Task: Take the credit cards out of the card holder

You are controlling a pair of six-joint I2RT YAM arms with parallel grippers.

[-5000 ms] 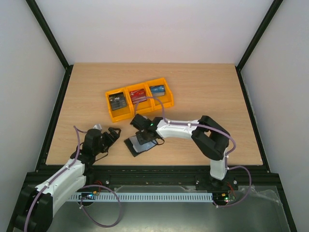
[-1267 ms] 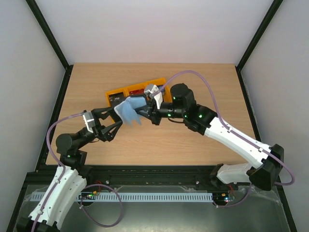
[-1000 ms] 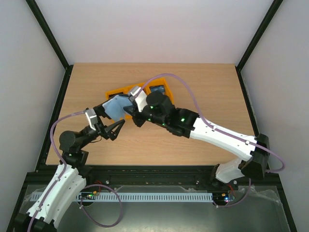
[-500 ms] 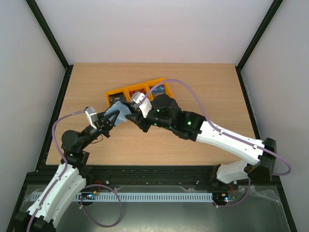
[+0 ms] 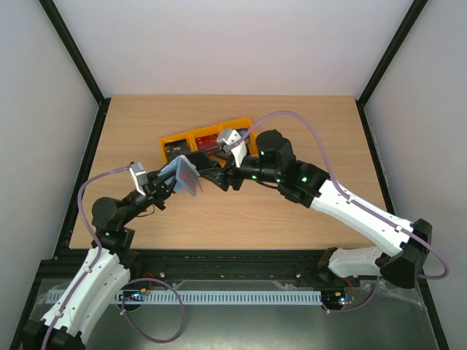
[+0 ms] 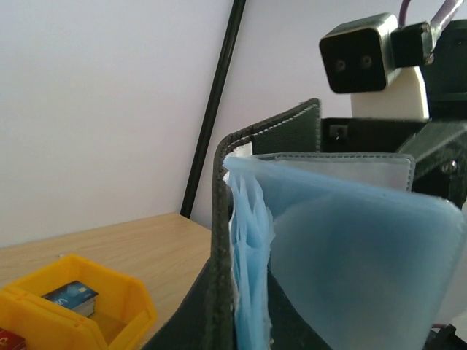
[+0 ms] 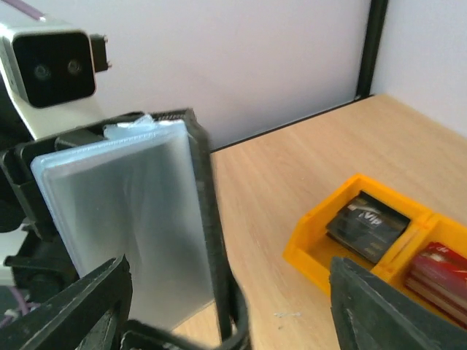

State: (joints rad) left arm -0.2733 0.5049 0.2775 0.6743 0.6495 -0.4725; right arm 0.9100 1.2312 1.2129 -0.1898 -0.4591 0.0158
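Left arm: extended from the near left corner toward the table [image 5: 306,197] middle, with the forearm raised.
Left gripper [image 5: 166,185]: closed on the left edge of the card holder [image 5: 187,175]. Its fingers are seen in its own wrist view.
Card holder: held clear of the table and opened, between the two grippers and just in front of the yellow bins [image 5: 244,124].
Right gripper [image 5: 213,177]: fingers [image 7: 73,313] spread wide. The holder is seen ahead of them and nearer the one on the left. No contact can be made out.
Right arm: stretched from the near right corner across to the middle, with the wrist pointed at the holder.
Credit cards: a dark grey card [image 5: 177,149] and a red card [image 5: 208,138] are lying in separate bins.
Left wrist view: blue-grey pockets [image 6: 350,262] are fanned inside a stitched black cover. A blue card [image 6: 71,297] is shown in a bin. The right wrist camera [image 6: 365,58] is seen beyond.
Right wrist view: the holder's clear pocket face [image 7: 124,219] is shown upright, with the left wrist camera [image 7: 55,62] above it.
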